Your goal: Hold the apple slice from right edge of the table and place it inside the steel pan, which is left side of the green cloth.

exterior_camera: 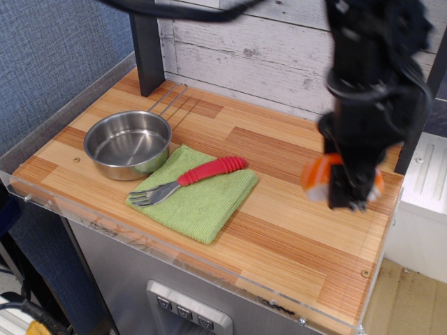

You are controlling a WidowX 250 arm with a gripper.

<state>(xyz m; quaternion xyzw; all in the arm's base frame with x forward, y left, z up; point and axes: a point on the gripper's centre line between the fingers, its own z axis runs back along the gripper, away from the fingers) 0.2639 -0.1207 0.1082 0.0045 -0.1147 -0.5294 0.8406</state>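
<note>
1. Nearest the camera is the clear acrylic rim along the front of the wooden plank-patterned desk (279,244). The front-right corner, where the pickup would have been, is bare boards.

2. A bit further back on the right, the black robot pincer (347,195) hangs in the air above the desk's right side, clamped narrow around the small orange-topped, white-based toy apple slice (318,176). You can see orange poking out on both sides of the fingers, so I'd call the grasp done and the lift done. The picture is blurry there, so I can't say how deep the piece sits in the grip.

3. Mid-desk, the square light-green microfibre cloth (202,202) lies flat with a red-handled metal fork (187,180) resting diagonally on top. Not part of the job, just something to fly over or around.

4. Touching the cloth's left corner is the round shiny steel pan (128,144), with its wire handle pointing toward the back wall. The pan is empty, so nothing is delivered yet.

5. My read: roughly halfway. What's left is carrying the slice leftward across the desk, well past the cloth, lowering over the pan and letting go inside it.

6. Brands or writing: none that I can make out on the arm, pan, fork or the whitewashed plank wall behind.
</note>
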